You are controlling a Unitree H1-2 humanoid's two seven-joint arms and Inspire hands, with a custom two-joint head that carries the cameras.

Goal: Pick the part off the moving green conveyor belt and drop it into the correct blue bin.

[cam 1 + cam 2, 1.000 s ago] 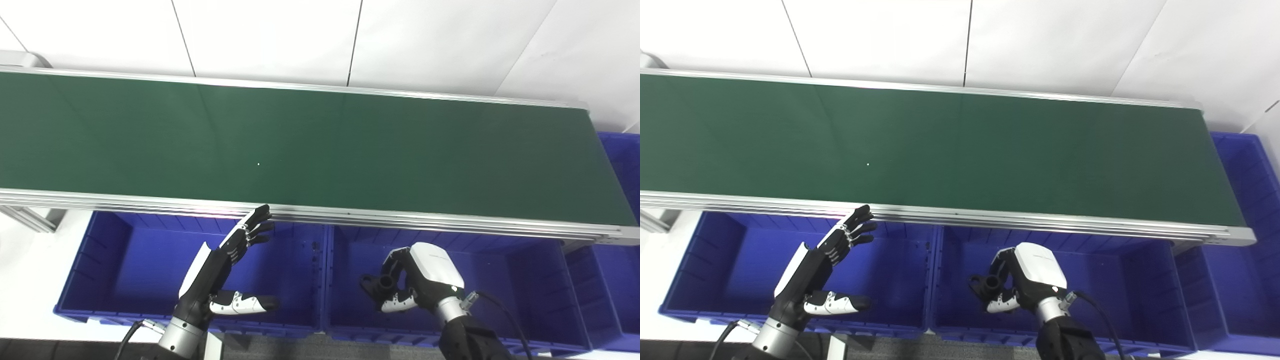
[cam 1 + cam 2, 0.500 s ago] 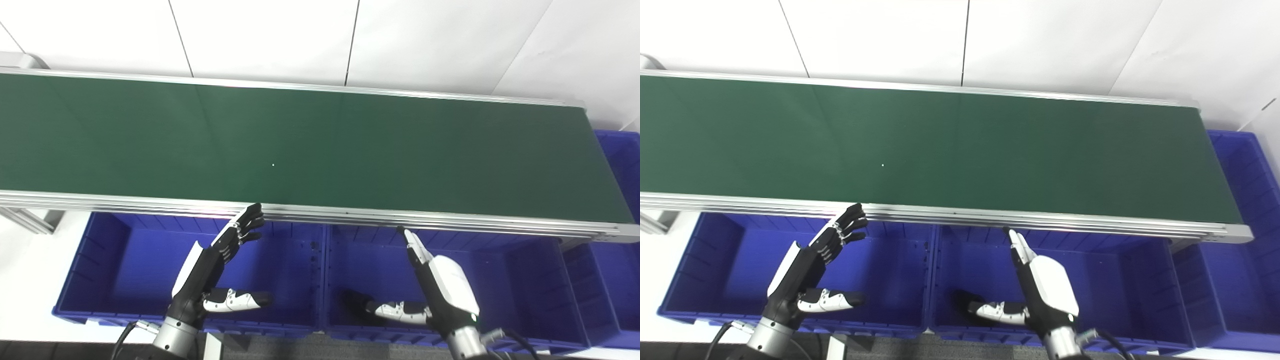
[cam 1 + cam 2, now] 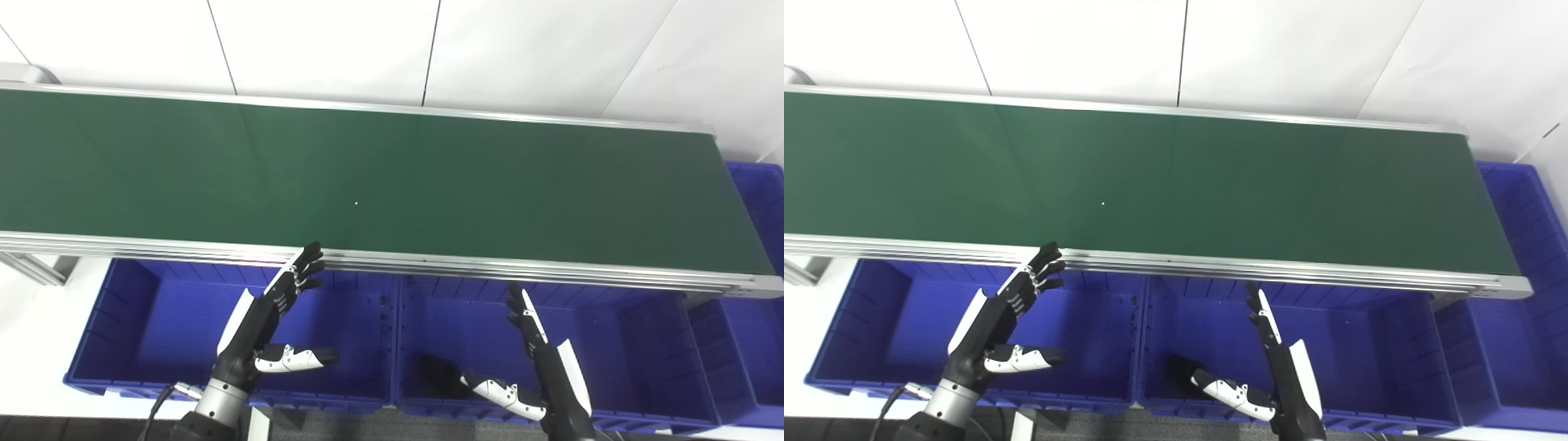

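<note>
The green conveyor belt (image 3: 429,184) carries no part, only a small white speck (image 3: 356,203). A black part (image 3: 433,367) lies on the floor of the middle blue bin (image 3: 618,343), near its front left corner; it also shows in the right eye view (image 3: 1178,366). My right hand (image 3: 548,373) is open and empty above this bin, fingers pointing up toward the belt, thumb reaching left close to the part. My left hand (image 3: 260,321) is open and empty above the left blue bin (image 3: 153,318), fingertips near the belt's front rail.
The belt's aluminium front rail (image 3: 551,272) runs just above the bins. A third blue bin (image 3: 744,343) stands at the right and reaches up past the belt's right end. A white wall lies behind.
My right hand has opened and let go of the black part, which now lies in the middle bin. The hand has drawn back toward the bottom edge. The white speck has moved right.
</note>
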